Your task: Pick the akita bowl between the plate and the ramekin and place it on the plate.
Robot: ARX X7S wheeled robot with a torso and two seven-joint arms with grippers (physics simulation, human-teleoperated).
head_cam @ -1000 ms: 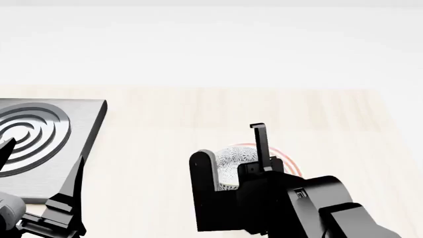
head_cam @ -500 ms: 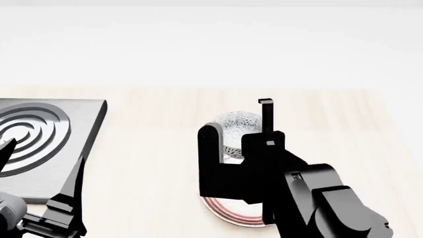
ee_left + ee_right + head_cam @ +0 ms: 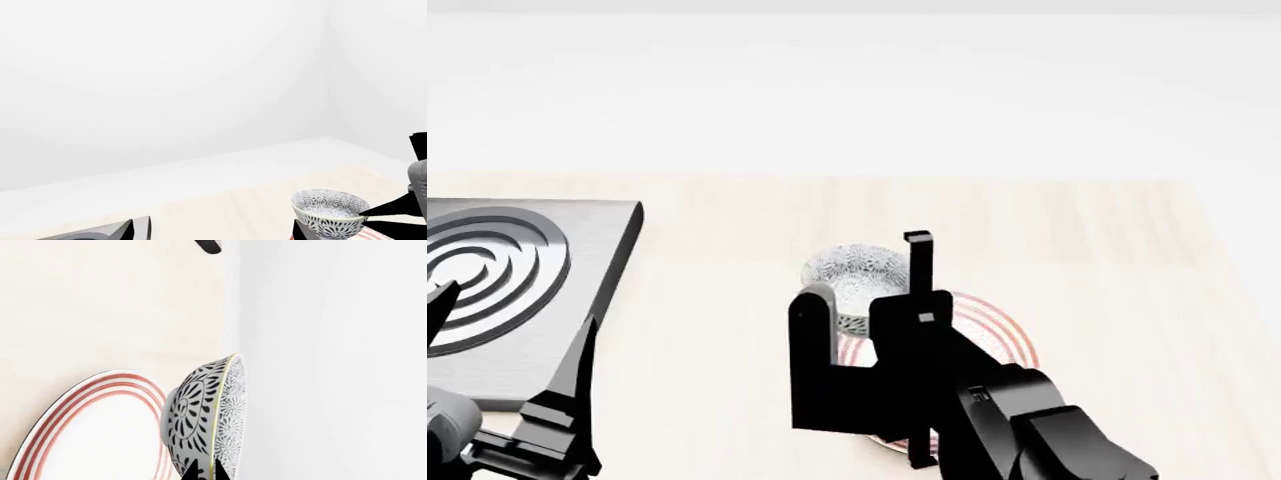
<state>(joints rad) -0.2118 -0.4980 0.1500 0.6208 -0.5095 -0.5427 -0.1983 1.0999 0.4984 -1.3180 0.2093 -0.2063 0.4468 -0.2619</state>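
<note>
My right gripper (image 3: 868, 275) is shut on the rim of the akita bowl (image 3: 851, 265), a grey-and-white patterned bowl held upright. In the right wrist view both fingertips (image 3: 194, 472) pinch the bowl's (image 3: 203, 415) rim. The bowl is over the far left edge of the plate (image 3: 994, 335), white with red rings; whether it touches the plate (image 3: 100, 435) cannot be told. The left wrist view shows the bowl (image 3: 330, 212) from the side. My left gripper (image 3: 521, 302) stands open and empty at the near left, far from the bowl. The ramekin is out of view.
A dark grey burner plate (image 3: 507, 270) with raised concentric rings lies at the left of the pale wooden table (image 3: 734, 240), under my left gripper. The table's right edge (image 3: 1194, 260) runs beyond the plate. A white wall stands behind.
My right gripper first carried the bowl up and away from me, then moved it left and down to the plate's far left edge. The left arm has not moved.
</note>
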